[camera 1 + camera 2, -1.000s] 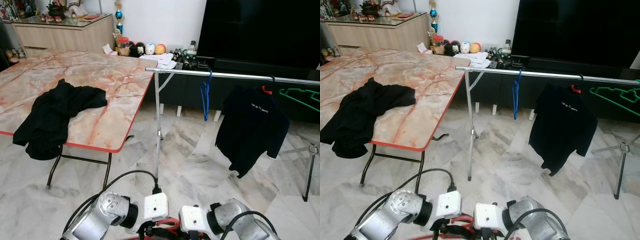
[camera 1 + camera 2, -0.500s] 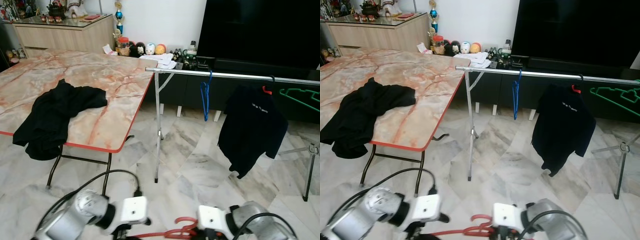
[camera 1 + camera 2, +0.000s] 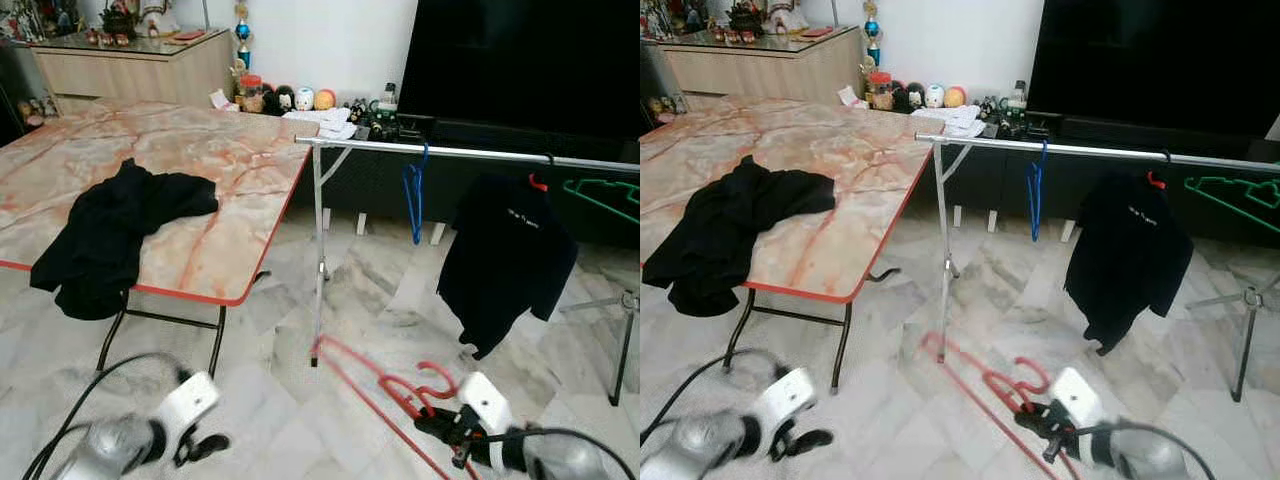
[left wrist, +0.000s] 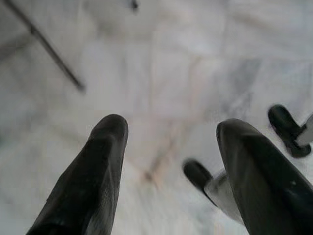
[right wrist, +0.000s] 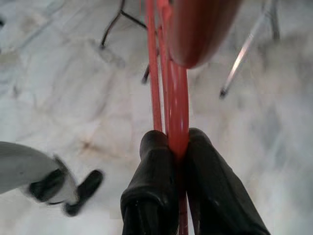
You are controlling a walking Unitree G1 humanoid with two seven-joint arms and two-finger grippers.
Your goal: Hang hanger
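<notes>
A red hanger (image 3: 400,395) slants up off the floor, its hook near my right gripper (image 3: 442,428), which is shut on it low at the right. In the right wrist view the two black fingers (image 5: 151,166) pinch the hanger's red wire (image 5: 177,107). My left gripper (image 4: 168,128) stands open over bare floor low at the left (image 3: 203,447), apart from the hanger. The silver clothes rail (image 3: 470,152) runs across ahead, above and beyond the hanger.
On the rail hang a blue hanger (image 3: 411,195), a black shirt (image 3: 505,260) and a green hanger (image 3: 600,195). A marble-top folding table (image 3: 210,150) with a black garment (image 3: 110,235) stands to the left. A dark TV cabinet lies behind the rail.
The two grippers have drawn apart: the right one swung right and kept hold of the red hanger, while the left one moved off to the left, open and away from the hanger.
</notes>
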